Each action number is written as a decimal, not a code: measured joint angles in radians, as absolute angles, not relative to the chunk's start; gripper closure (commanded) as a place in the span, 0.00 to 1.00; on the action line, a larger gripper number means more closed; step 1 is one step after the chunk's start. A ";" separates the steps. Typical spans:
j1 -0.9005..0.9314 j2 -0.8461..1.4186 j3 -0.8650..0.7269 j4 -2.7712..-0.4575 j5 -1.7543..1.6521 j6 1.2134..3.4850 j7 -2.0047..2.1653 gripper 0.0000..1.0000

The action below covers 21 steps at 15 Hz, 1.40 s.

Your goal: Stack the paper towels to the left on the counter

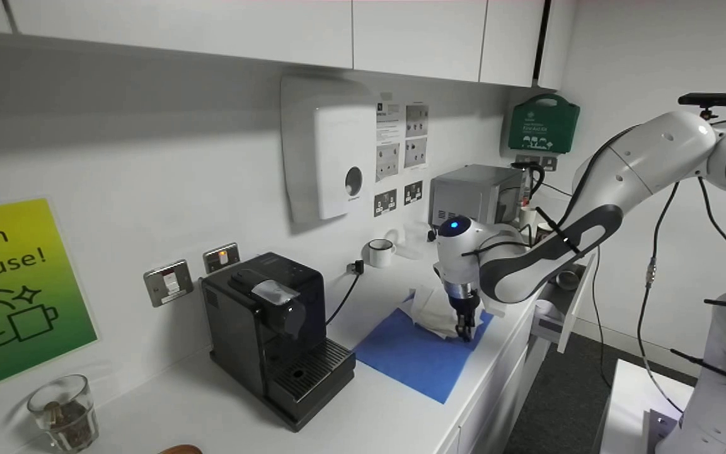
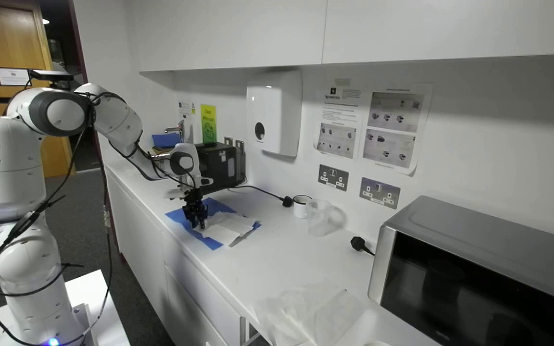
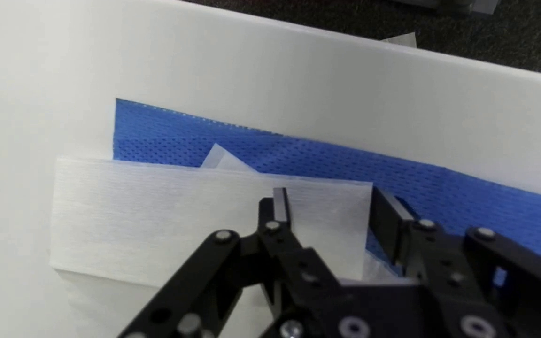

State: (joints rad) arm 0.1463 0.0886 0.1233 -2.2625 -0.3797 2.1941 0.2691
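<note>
White folded paper towels lie in a loose, uneven pile on a blue cloth on the counter. The towels show in both exterior views (image 1: 429, 309) (image 2: 231, 223) and in the wrist view (image 3: 167, 211). The blue cloth shows in all views (image 1: 401, 353) (image 2: 217, 206) (image 3: 195, 129). My gripper (image 1: 464, 333) (image 2: 200, 222) (image 3: 329, 199) points down, open, at the pile's front edge. In the wrist view one finger is over the top towel and the other is just past its short end. Whether the fingertips touch the towel I cannot tell.
A black coffee machine (image 1: 275, 334) (image 2: 219, 166) stands beside the cloth. A white mug (image 1: 380, 252) (image 2: 301, 207) and a clear container (image 2: 319, 218) stand near the wall. Crumpled white sheets (image 2: 313, 307) lie before the microwave (image 2: 474, 259). A drawer (image 1: 568, 306) is open under the counter.
</note>
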 measured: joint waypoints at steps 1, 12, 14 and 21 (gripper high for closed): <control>0.146 0.089 0.123 -2.263 -0.380 2.194 0.269 0.89; 0.157 0.076 0.124 -2.263 -0.380 2.192 0.272 0.99; 0.165 0.048 0.126 -2.265 -0.381 2.190 0.281 1.00; 0.170 -0.108 0.149 -2.291 -0.411 2.151 0.310 0.66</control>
